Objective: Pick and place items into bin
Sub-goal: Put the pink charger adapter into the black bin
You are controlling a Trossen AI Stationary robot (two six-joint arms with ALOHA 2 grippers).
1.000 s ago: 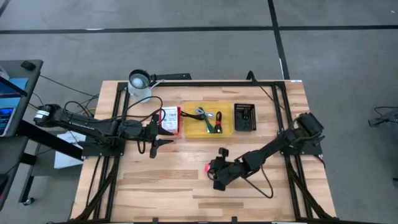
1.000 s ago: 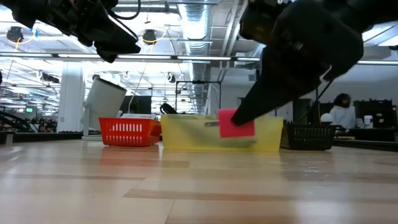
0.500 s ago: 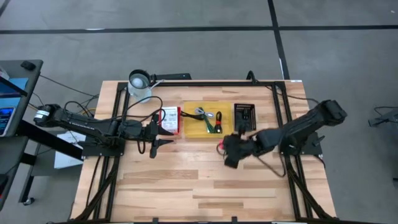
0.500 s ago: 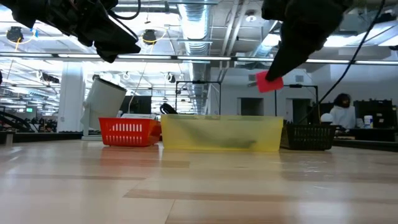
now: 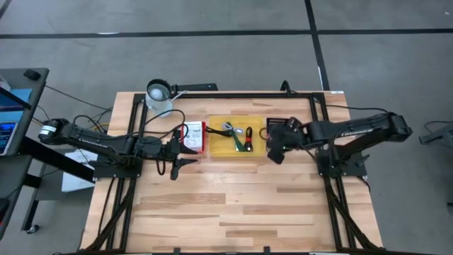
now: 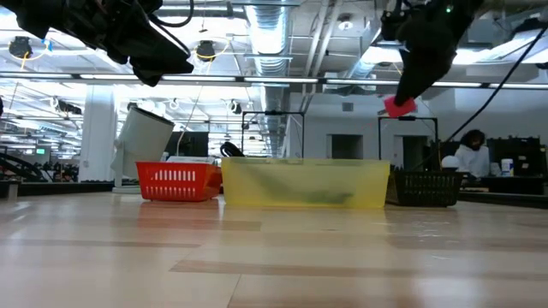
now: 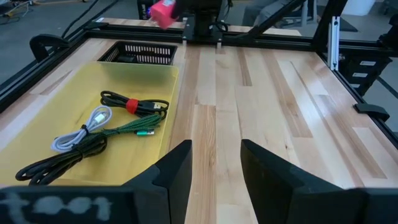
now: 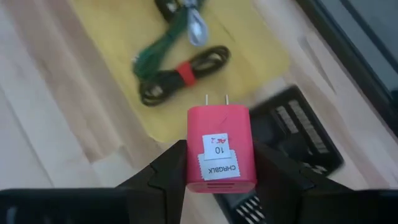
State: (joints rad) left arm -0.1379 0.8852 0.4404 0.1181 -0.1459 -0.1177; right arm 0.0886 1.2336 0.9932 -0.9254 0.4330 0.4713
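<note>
My right gripper (image 5: 273,149) is shut on a pink-red plug-in charger (image 8: 220,146) and hangs high over the gap between the yellow bin (image 5: 212,120) and the black basket (image 5: 279,133). The low view shows the charger (image 6: 399,106) well above the bin's rim (image 6: 300,162). Coiled green, black and white cables (image 7: 106,134), one with a red band, lie on the bin's floor. My left gripper (image 5: 185,150) stands open at the bin's left end, beside the red basket (image 5: 192,137), with nothing between its fingers (image 7: 177,171). My right gripper pinches the charger's two opposite sides (image 8: 193,158) between its two fingers, at the end away from the prongs. The fingers come slanting down from the table's right side. The charger is lifted clear, its two metal prongs (image 8: 216,99) pointing away from the gripper and its labelled face toward the wrist camera.
A white cup-like thing (image 5: 159,95) stands at the far left corner. Black frame rails (image 5: 322,106) run along the table's sides and far edge. Bare wooden table (image 5: 233,205) fills the near half.
My right gripper has risen from low over the middle of the table and swung toward the far edge, up to the bin's right end. It has carried the charger from near the tabletop to well above the bin's rim and has tipped as it went.
</note>
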